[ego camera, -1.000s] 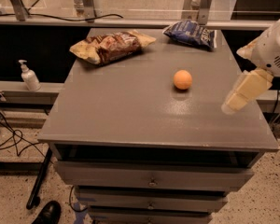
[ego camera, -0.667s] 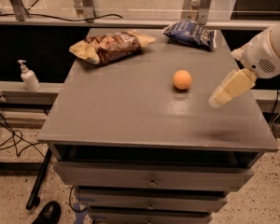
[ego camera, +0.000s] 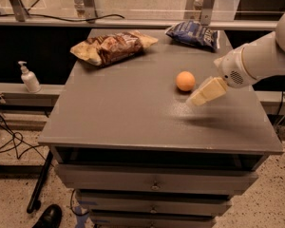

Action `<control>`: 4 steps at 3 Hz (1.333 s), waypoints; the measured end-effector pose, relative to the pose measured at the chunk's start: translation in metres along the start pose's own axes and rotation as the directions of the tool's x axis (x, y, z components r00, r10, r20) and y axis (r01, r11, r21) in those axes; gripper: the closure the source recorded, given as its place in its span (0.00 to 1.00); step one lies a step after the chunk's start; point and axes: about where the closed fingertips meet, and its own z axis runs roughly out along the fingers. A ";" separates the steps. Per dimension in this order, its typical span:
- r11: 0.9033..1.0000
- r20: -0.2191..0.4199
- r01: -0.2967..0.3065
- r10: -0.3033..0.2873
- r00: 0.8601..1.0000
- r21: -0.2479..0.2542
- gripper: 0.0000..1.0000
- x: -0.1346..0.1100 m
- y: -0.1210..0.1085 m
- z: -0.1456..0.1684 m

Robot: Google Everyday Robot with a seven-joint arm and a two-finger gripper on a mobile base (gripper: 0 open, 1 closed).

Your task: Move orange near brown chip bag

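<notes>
Orange [ego camera: 185, 80] sits on the grey bench [ego camera: 133, 122], right of middle in the camera view, alone and well apart from the brown chip bag [ego camera: 111, 46], which lies at the far left part of the top. Our claw [ego camera: 198, 97] hangs just beside the fruit, on its near right side as pictured, low over the surface and not touching it. It holds nothing, and we cannot tell whether it is wide or narrow. The dark blue chip bag [ego camera: 192, 33] lies at the far right, behind the orange.

We judge the step in hand to be the approach for the grasp. To do it well, we should centre the claw over the orange before coming down, since a smooth round fruit is likely to roll away from any glancing touch. We should close on its widest part, lift it clear, carry it left and back, and set it down gently just beside the bag without pressing the crinkled wrapper. We should release only once it rests.

Being round, the orange has no long axis and points nowhere that we can make out, so any approach angle serves. The brown bag's long axis runs across the bench, left to right as pictured, its right end tipped slightly toward the back.
</notes>
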 end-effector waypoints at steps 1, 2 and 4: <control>1.000 0.044 -0.027 0.027 0.999 -0.006 0.00 -0.012 0.004 0.022; 0.999 0.079 -0.033 0.033 0.996 -0.008 0.00 -0.022 0.003 0.037; 0.998 0.106 -0.055 0.056 0.993 -0.016 0.41 -0.021 0.009 0.060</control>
